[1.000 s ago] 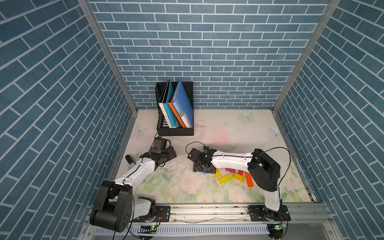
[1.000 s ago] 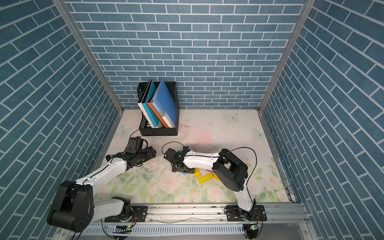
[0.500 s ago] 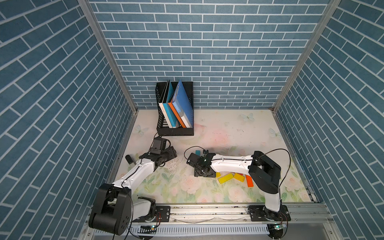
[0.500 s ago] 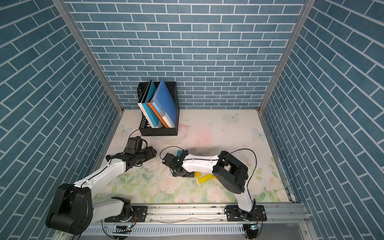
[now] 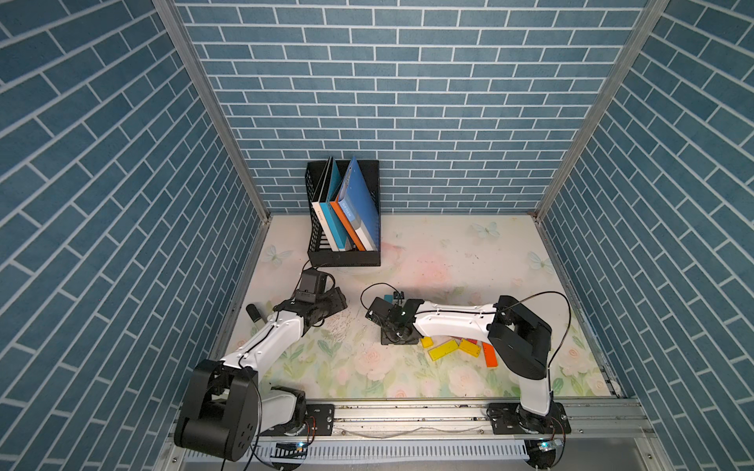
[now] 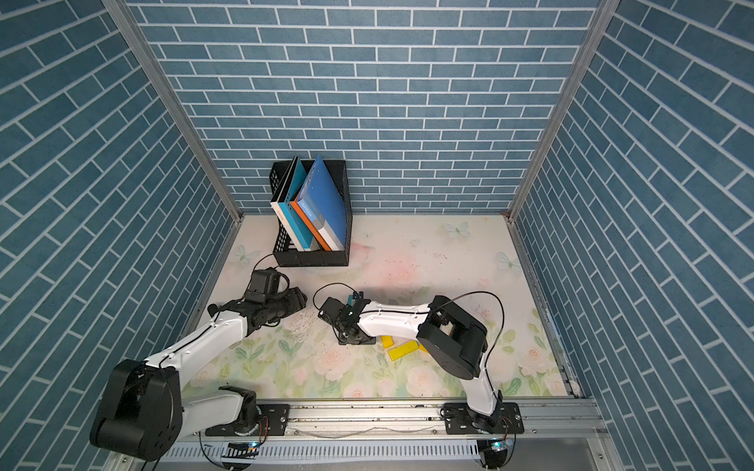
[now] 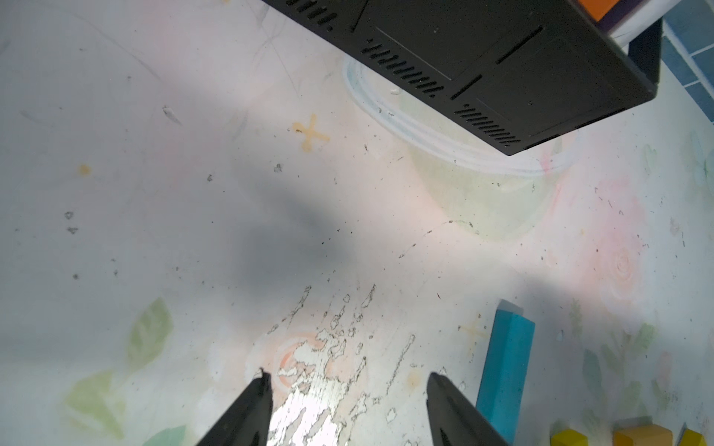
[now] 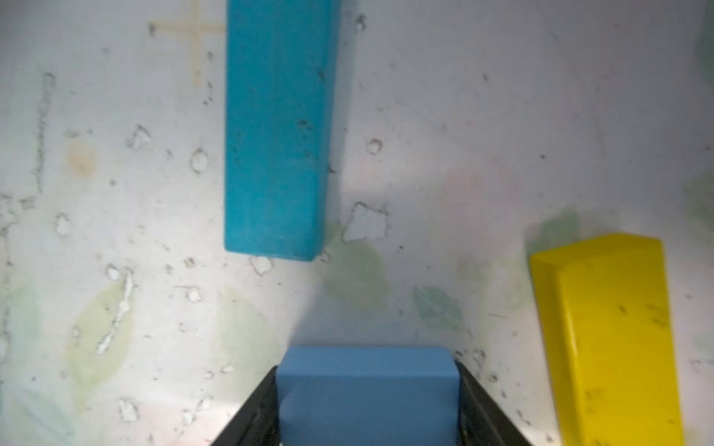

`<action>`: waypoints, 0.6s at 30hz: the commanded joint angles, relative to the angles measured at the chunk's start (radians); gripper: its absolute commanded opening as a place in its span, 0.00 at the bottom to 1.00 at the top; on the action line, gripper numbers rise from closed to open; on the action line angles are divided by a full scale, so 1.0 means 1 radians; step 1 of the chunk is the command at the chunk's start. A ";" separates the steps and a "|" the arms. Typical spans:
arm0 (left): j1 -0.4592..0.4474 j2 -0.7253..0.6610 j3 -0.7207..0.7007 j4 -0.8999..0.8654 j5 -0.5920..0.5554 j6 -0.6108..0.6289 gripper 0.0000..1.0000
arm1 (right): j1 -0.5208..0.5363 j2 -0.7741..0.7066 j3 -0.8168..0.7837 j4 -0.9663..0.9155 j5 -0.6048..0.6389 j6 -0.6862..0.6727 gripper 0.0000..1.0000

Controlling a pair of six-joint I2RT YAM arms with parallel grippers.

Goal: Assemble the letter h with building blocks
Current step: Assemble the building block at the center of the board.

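– Since a second ago the right arm (image 5: pixel 453 322) has barely moved its wrist, and the teal bar (image 8: pixel 276 135) is showing past it in both top views.

– What is lying nearest us?

– Nearest, yellow blocks (image 5: pixel 444 350) and an orange block (image 5: pixel 488 357) are lying in a loose heap beside that arm. Just beyond them the right gripper (image 8: pixel 367 368) is pinching a light blue block (image 8: pixel 367 390), with a finger pressing on each side. I cannot tell whether the block is resting on the table (image 5: pixel 449 261) or hanging above it.

– How should it be going down?

– My guess is that it is heading for the teal bar, whose end is lying just ahead. I would be keeping it level and easing it in without shoving the teal bar. I would be letting go only once it is lying flat.

– And the other arm?

– Farther off, the left gripper (image 7: pixel 347 375) is hanging with its fingers spread, holding nothing. At the back, the book rack (image 5: pixel 344 257) is standing well apart from the blocks.
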 commanded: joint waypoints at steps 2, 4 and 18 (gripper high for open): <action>0.003 0.012 0.002 0.002 0.010 -0.006 0.69 | -0.012 0.072 0.052 -0.017 -0.007 0.005 0.40; 0.003 0.011 -0.003 0.003 0.013 -0.007 0.69 | -0.026 0.073 0.042 -0.018 -0.001 0.018 0.39; 0.003 0.015 -0.014 0.011 0.016 -0.003 0.68 | -0.055 0.096 0.055 -0.016 0.029 -0.009 0.39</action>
